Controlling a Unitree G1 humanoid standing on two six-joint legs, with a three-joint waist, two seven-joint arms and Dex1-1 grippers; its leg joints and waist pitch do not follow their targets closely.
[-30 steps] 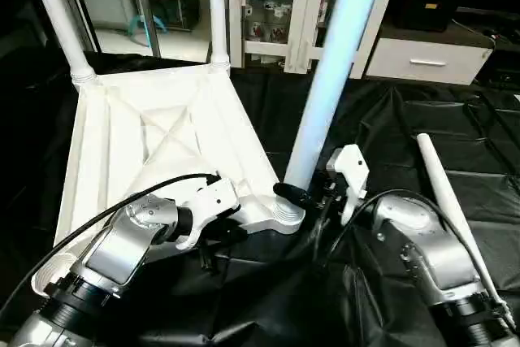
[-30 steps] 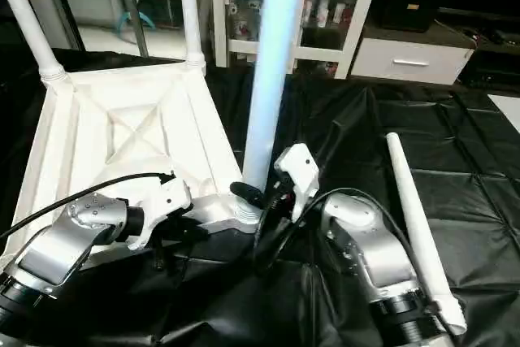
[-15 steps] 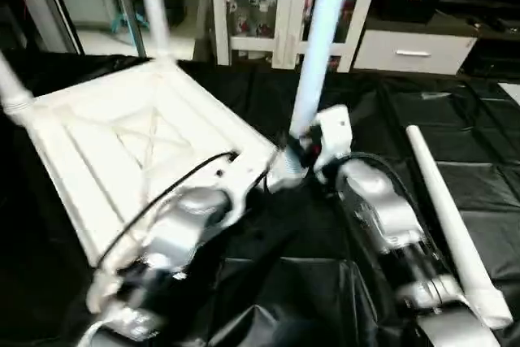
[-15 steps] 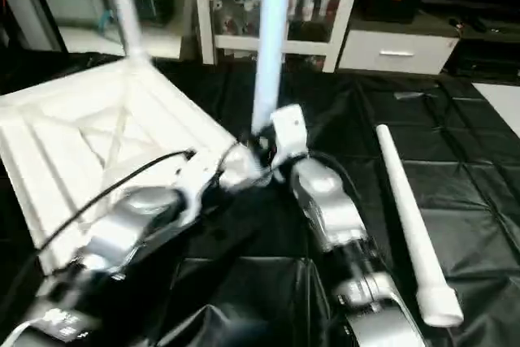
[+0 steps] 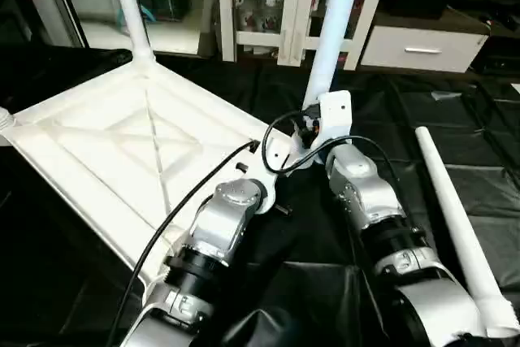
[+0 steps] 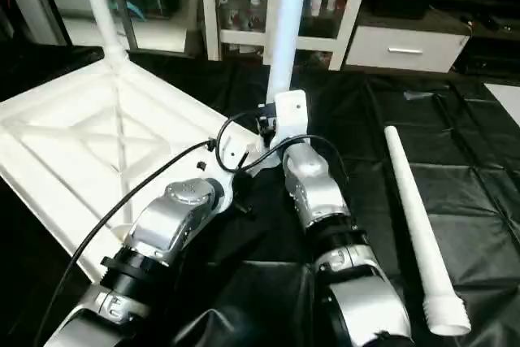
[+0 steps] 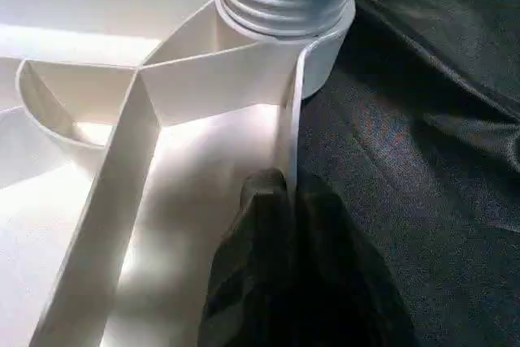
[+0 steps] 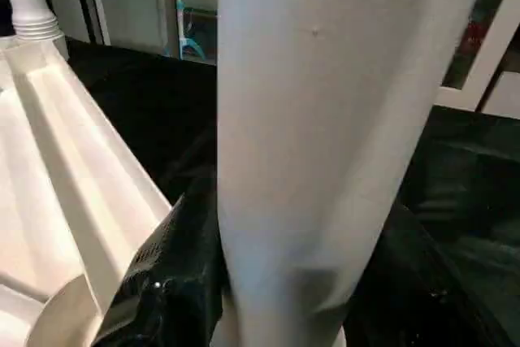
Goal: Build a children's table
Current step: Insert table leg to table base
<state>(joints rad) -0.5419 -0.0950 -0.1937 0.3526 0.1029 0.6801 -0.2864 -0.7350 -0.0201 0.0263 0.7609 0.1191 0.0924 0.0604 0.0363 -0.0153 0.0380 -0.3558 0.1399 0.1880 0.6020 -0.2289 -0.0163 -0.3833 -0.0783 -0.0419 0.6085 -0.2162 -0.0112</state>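
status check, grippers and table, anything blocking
Left gripper shut on the table top's rim beside the corner socket. Right gripper clamped round the upright leg in that socket. Last leg lies loose on the black sheet; nothing blocking.

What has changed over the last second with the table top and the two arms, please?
The table top has swung round on the black cloth, with both arms reaching further forward. The left gripper stays pinched on its rim, the right gripper stays around the upright leg. The loose leg lies where it was.

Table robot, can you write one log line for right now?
left claw: shut on tabletop rim | right claw: around upright leg | spare leg: lying on cloth
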